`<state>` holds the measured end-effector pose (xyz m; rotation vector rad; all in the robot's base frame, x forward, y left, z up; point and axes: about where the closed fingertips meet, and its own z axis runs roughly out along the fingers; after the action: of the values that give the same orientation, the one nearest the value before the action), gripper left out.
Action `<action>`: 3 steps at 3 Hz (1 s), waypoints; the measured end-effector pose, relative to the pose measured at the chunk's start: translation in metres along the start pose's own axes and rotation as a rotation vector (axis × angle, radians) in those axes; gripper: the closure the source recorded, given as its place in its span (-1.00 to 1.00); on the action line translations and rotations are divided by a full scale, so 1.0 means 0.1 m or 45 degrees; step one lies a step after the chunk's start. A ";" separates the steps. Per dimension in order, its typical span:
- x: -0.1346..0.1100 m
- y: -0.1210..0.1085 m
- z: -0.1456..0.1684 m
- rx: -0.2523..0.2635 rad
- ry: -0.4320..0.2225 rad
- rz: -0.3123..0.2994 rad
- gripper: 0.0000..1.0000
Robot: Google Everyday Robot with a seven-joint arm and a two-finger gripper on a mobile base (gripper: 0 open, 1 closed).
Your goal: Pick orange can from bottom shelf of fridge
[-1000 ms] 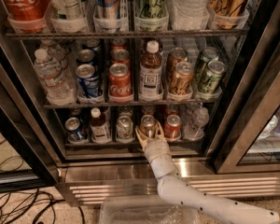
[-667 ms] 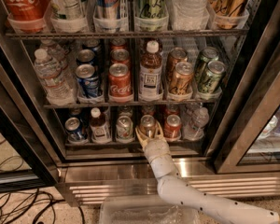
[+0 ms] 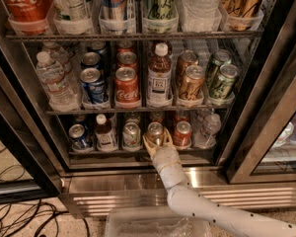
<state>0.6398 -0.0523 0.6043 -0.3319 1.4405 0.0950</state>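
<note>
The orange can (image 3: 155, 130), copper-bodied with a silver lid, stands at the front middle of the bottom shelf (image 3: 113, 152) of the fridge (image 3: 128, 180). My gripper (image 3: 157, 142) reaches in from below right on its white arm and sits at the can's lower front. It is open, with one pale fingertip (image 3: 146, 142) left of the can and the other to its right, straddling it. The can's lower body is hidden behind the gripper. The can stands upright on the shelf.
A redder can (image 3: 182, 133) stands just right of the orange can, and a silver-green can (image 3: 131, 134) just left. A small bottle (image 3: 105, 132) and a blue can (image 3: 78, 136) are further left. The middle rack (image 3: 138, 108) hangs low overhead. A clear bin (image 3: 158, 223) lies on the floor below.
</note>
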 end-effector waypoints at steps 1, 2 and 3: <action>-0.27 -0.01 -0.02 -0.042 -0.025 0.026 1.00; -0.46 -0.06 -0.10 -0.087 -0.002 0.026 1.00; -0.52 -0.15 -0.34 -0.158 0.101 0.007 1.00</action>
<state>0.6038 -0.0689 0.6546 -0.4373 1.5175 0.1778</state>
